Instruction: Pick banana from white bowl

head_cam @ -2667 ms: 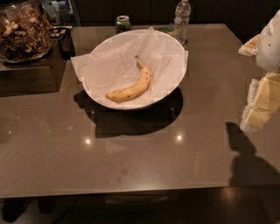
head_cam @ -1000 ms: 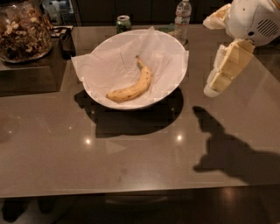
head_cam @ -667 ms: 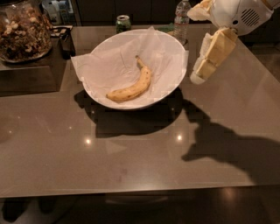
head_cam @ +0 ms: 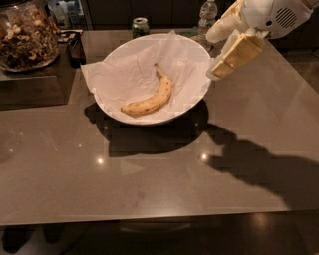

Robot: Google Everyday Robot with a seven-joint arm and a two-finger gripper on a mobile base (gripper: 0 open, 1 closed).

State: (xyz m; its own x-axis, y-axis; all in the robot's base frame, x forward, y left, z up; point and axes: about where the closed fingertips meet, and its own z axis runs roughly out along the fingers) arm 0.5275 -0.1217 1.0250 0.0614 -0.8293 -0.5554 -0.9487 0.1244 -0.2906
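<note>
The banana (head_cam: 149,99) lies in the middle of the white bowl (head_cam: 164,118), on the crinkled paper (head_cam: 124,74) that lines it, with its dark stem pointing to the far side. Nothing touches it. The bowl stands on the far half of the desk (head_cam: 149,184).

The hand (head_cam: 210,56) is now just beside the right rim of the bowl, above the desk. Its two fingers are spread apart and hold nothing. A few seconds ago it was at the right edge of the desk, well apart from the bowl; since then it has moved left and farther. Its shadow (head_cam: 264,169) on the desk has moved left too. The banana and the bowl have not moved.

A jar of nuts (head_cam: 27,37) stands at the far left, and a can (head_cam: 140,26) and a bottle (head_cam: 207,15) behind the bowl.
</note>
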